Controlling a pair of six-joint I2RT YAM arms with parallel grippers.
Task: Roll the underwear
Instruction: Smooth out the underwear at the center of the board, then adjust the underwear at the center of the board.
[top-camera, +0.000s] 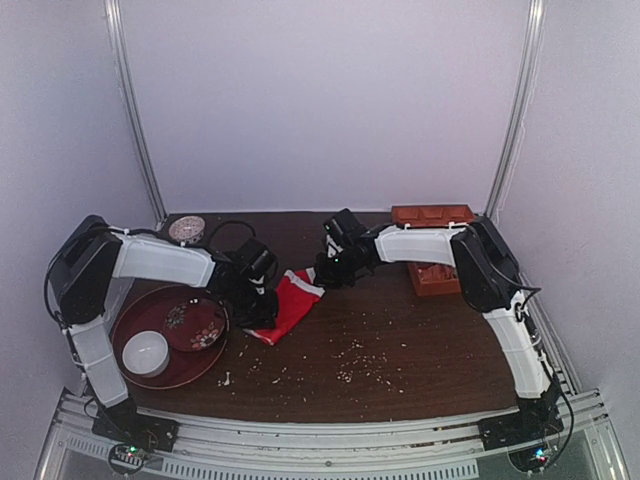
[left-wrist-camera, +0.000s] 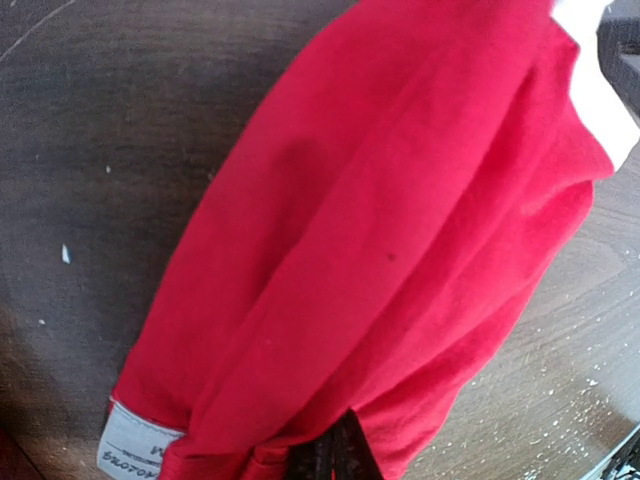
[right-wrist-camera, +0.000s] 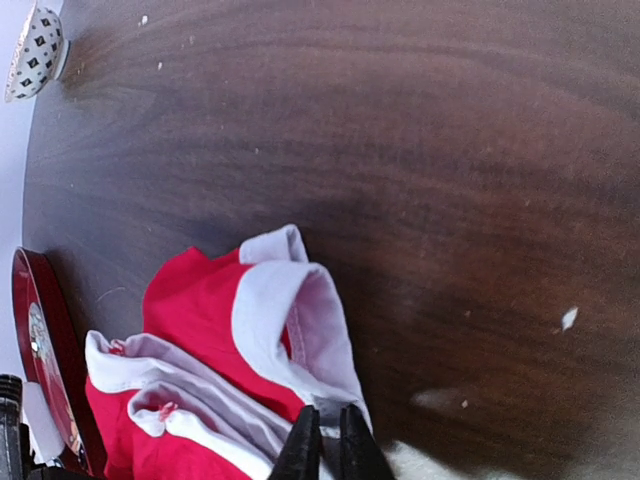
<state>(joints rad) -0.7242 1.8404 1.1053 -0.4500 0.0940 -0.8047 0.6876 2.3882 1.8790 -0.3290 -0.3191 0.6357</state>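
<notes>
Where the two arms meet over the middle of the dark wooden bench (top-camera: 420, 340), the underwear (top-camera: 292, 305) lies as a loosely bunched red strip, slanting from lower left to upper right. The left gripper (top-camera: 258, 298) sits at the strip's left side, just beside the round red tray (top-camera: 205, 368). From its wrist camera the left gripper (left-wrist-camera: 335, 455) shows its fingertips drawn together on a fold of the red cloth (left-wrist-camera: 400, 250), which puckers around them. A small grey label (left-wrist-camera: 135, 445) hangs at the hem nearby, and the white waistband (left-wrist-camera: 600, 90) shows at the far corner.

The right gripper (top-camera: 325, 272) is down at the upper right end of the strip. In its own view the right gripper (right-wrist-camera: 328, 445) has its fingertips nearly touching, pinched on the edge of the white waistband (right-wrist-camera: 300, 310) – only a sliver of cloth shows between them. The red fabric (right-wrist-camera: 190, 300) is heaped to the left, with the band curling over on top.

On the tray stands a white bowl (top-camera: 147, 352). A small patterned bowl (top-camera: 187, 230) sits at the back left of the bench and an orange box (top-camera: 432, 214) at the back right – pale crumbs (top-camera: 360, 365) are scattered over the near half of the wood.
</notes>
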